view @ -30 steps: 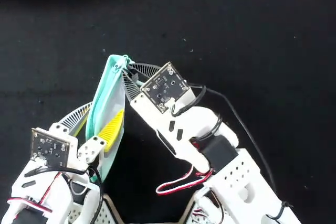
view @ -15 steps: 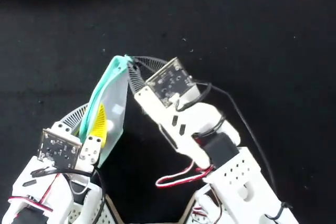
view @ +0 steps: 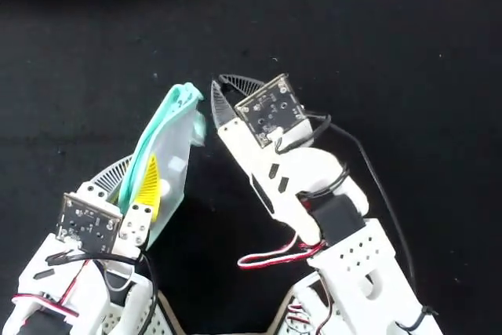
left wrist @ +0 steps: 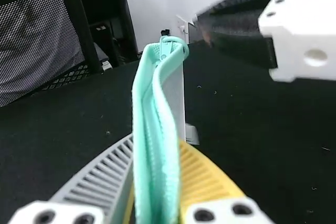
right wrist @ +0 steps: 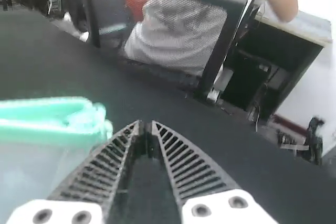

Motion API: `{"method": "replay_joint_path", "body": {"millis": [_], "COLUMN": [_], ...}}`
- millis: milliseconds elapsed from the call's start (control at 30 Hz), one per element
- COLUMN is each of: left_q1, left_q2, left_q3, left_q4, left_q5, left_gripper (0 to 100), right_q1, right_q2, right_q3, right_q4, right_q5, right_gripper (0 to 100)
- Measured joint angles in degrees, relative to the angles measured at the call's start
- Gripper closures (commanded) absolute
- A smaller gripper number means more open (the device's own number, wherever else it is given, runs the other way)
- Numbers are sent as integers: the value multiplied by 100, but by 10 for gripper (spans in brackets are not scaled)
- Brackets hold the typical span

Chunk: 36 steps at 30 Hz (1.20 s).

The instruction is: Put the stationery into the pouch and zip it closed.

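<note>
Gripping the pouch (view: 169, 147) along its near end, the left pincer (view: 143, 164) has its grey finger (view: 110, 172) on 1 side and its yellow finger (view: 150, 186) on the other. In the left wrist view the mint zip band runs straight up between those 2 fingers, so this pincer (left wrist: 156, 142) is clamped narrowly on the pouch (left wrist: 157, 93). A small pale label sits on the clear side panel; its print is too small to read.

The left arm lies low at the near left of the black worktop (view: 392, 52), its wrist pointing diagonally away. The pouch is held up in the air, zip edge up, slanting from that pincer toward the middle of the worktop. A slider (left wrist: 165, 45) shows at the pouch's far end.

The right arm stretches from the near right, angled toward the pouch's far end. Its pincer (view: 218, 84) is drawn together, the 2 ribbed fingers meeting at the tips with nothing between them. In the right wrist view the pincer (right wrist: 146, 124) sits just beside the mint corner of the pouch (right wrist: 42, 124), apart from it.
</note>
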Motion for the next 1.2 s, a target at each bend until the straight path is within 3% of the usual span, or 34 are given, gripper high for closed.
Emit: {"method": "replay_joint_path", "body": {"millis": [133, 667, 1200], "left_q1": [0, -9, -44], "left_q2": [0, 0, 0], "left_q3": [0, 0, 0], "left_q4": [0, 0, 0], "left_q5": [0, -18, -35], "left_gripper": [971, 971, 971], "right_q1": [-334, -413, -958], "right_q2": [0, 1152, 1169], "right_q3": [-202, -422, -378], "right_q4": [721, 308, 281], "right_q5": [9, 0, 18], "right_gripper": [780, 780, 780]}}
